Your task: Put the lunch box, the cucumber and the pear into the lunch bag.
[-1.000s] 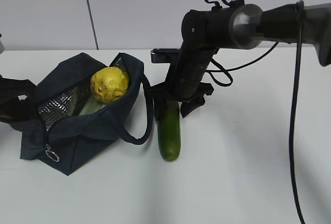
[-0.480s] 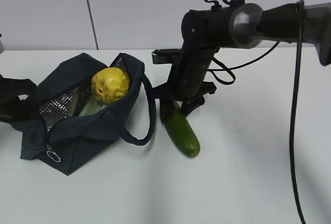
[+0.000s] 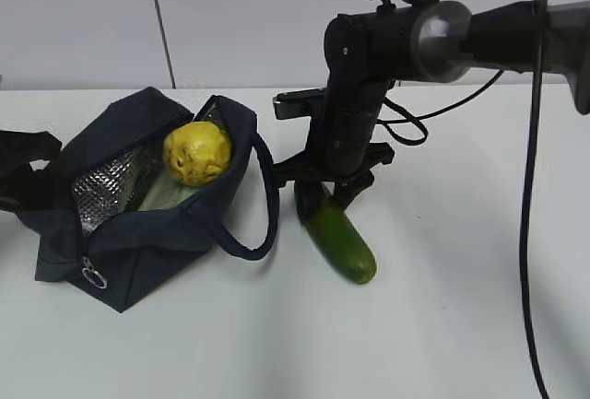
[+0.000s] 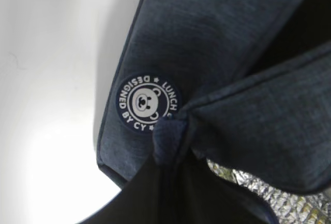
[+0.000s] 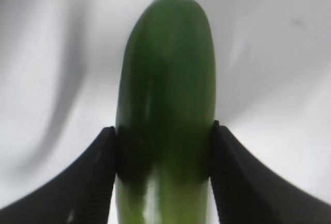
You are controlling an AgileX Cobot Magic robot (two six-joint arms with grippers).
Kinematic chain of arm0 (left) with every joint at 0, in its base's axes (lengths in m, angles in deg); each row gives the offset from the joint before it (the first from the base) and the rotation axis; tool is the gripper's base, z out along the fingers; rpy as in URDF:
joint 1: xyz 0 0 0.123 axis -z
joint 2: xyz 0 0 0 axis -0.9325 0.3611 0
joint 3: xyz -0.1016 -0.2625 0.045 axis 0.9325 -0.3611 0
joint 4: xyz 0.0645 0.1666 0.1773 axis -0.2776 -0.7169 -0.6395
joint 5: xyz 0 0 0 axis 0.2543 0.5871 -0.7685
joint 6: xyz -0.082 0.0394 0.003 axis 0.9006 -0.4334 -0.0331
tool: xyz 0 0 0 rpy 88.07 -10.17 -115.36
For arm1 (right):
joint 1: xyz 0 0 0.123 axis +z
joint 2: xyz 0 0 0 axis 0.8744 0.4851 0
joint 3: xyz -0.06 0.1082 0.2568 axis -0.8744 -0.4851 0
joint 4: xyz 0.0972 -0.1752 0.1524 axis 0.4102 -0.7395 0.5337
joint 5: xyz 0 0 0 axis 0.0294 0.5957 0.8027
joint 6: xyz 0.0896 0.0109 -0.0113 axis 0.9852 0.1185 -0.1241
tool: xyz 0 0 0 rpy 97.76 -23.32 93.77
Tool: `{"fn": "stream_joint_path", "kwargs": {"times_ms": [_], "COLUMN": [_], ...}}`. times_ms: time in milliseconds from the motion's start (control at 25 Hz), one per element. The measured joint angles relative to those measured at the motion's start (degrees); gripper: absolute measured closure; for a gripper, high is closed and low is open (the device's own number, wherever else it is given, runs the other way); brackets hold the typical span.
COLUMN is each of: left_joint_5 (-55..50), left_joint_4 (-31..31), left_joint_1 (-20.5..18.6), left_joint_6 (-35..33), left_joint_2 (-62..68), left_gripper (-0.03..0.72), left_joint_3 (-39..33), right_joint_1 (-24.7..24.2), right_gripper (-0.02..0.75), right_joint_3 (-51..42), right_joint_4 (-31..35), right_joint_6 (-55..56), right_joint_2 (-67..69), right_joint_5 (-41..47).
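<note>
The dark navy lunch bag (image 3: 138, 233) lies open on the left of the white table, its foil lining showing. The yellow pear (image 3: 195, 152) rests on top in the opening, on the pale green lid of the lunch box (image 3: 169, 193). My right gripper (image 3: 323, 194) is shut on the upper end of the dark green cucumber (image 3: 343, 244), just right of the bag's strap (image 3: 263, 224). The cucumber slants down to the right. In the right wrist view both fingers (image 5: 90, 177) press on the cucumber (image 5: 165, 89). My left gripper (image 4: 173, 188) pinches a fold of the bag (image 4: 217, 38) by its round logo.
The white table (image 3: 442, 325) extends to the right and front of the cucumber. A pale wall (image 3: 230, 12) stands behind. The right arm's black cable (image 3: 527, 233) hangs at the far right.
The cucumber has turned: its lower end swung from pointing straight down to the right. The bag's left end has shifted slightly.
</note>
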Motion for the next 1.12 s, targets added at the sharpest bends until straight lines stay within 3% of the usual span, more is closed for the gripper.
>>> {"fn": "stream_joint_path", "kwargs": {"times_ms": [560, 720, 1120], "left_joint_5": [0.7, 0.7, 0.7], "left_joint_4": [3.9, 3.9, 4.1], "left_joint_1": [0.0, 0.0, 0.0], "left_joint_6": [0.0, 0.0, 0.0], "left_joint_2": [-1.7, -1.7, -1.7], "left_gripper": [0.687, 0.687, 0.687], "left_joint_3": [0.0, 0.0, -0.1], "right_joint_1": [0.0, 0.0, 0.0], "right_gripper": [0.379, 0.381, 0.384], "right_joint_3": [-0.1, -0.1, -0.1], "right_joint_4": [-5.2, 0.7, 22.9], "right_joint_6": [0.2, 0.3, -5.3], "right_joint_2": [-13.6, -17.4, -18.5], "right_joint_5": [3.9, 3.7, 1.1]}}
